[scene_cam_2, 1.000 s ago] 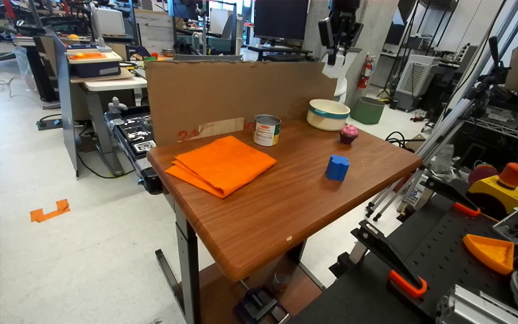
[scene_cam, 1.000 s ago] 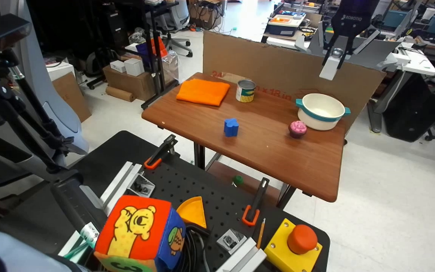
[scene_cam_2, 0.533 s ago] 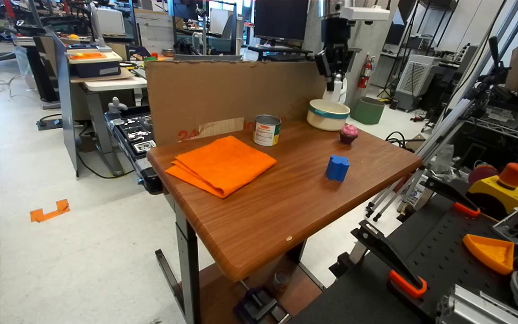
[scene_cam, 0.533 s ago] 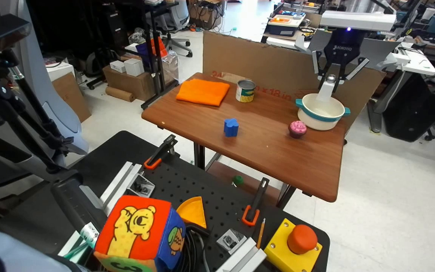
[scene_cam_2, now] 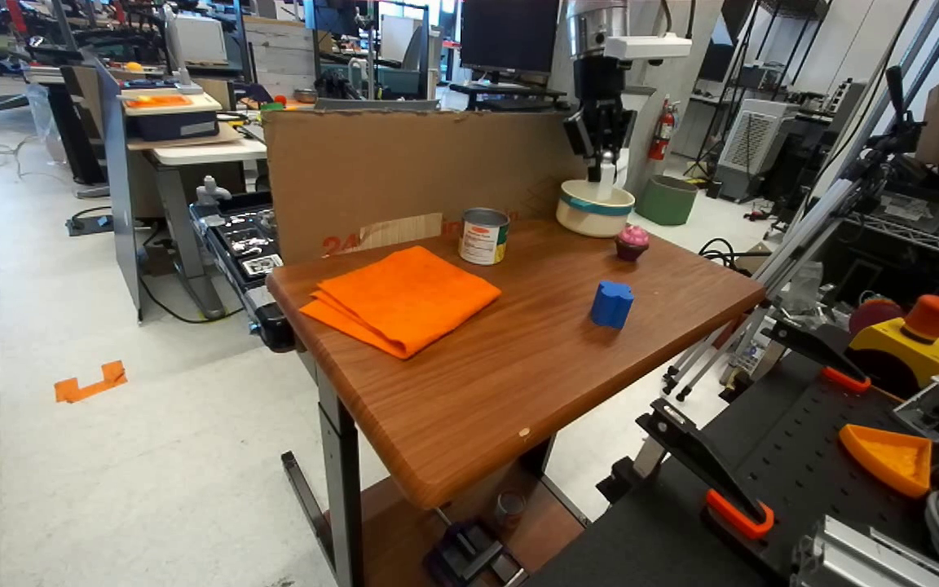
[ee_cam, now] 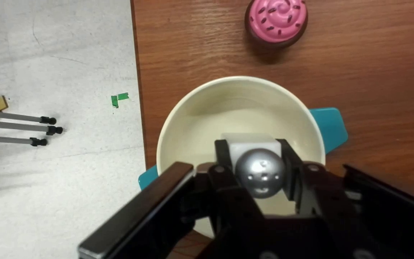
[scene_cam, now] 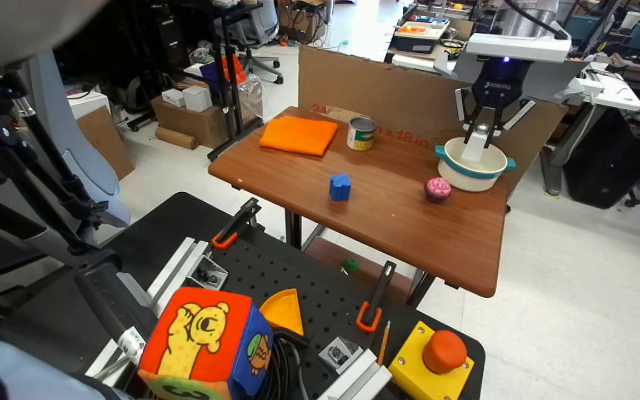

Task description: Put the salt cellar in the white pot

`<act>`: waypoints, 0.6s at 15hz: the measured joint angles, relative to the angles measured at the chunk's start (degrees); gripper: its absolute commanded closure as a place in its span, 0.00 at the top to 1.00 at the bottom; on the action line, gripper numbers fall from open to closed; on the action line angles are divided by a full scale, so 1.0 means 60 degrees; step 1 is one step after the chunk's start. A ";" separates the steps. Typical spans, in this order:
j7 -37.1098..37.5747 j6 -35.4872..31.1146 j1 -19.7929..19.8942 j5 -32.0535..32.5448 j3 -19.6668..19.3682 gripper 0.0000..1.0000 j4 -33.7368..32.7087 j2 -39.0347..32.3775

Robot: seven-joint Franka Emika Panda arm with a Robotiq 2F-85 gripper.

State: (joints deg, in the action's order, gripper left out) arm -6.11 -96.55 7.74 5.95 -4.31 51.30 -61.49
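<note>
The salt cellar (scene_cam: 472, 150) is a slim white shaker with a rounded metal top. My gripper (scene_cam: 483, 133) is shut on it near the top, one finger on each side. The cellar (scene_cam_2: 605, 186) hangs over the white pot, its lower end below the rim. Whether it touches the pot's floor I cannot tell. The white pot (scene_cam: 469, 181) has a teal band and teal handles and also shows in an exterior view (scene_cam_2: 588, 222). In the wrist view the cellar's metal top (ee_cam: 261, 173) sits between the fingers (ee_cam: 254, 154), inside the pot's rim (ee_cam: 241, 78).
A pink cupcake (scene_cam: 438, 190) stands close to the pot, also in the wrist view (ee_cam: 278, 22). A blue block (scene_cam: 340, 189), a can (scene_cam: 361, 134) and an orange cloth (scene_cam: 300, 136) are on the wooden table (scene_cam: 386, 233). A cardboard sheet (scene_cam: 398, 89) stands behind the pot.
The gripper has come down with the salt cellar, from high above the pot to just above its rim. The cellar's lower end is now inside the pot. The table objects have not moved.
</note>
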 measured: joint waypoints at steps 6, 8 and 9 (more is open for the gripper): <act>0.0053 0.0671 -0.0022 0.0149 -0.0012 0.74 -0.1056 -0.0738; 0.0060 0.0921 -0.0022 0.0150 -0.0015 0.89 -0.1351 -0.0924; 0.0060 0.0999 -0.0023 0.0152 -0.0015 0.95 -0.1468 -0.0995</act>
State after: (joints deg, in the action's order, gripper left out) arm -5.75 -90.56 7.60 6.87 -4.40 42.50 -67.46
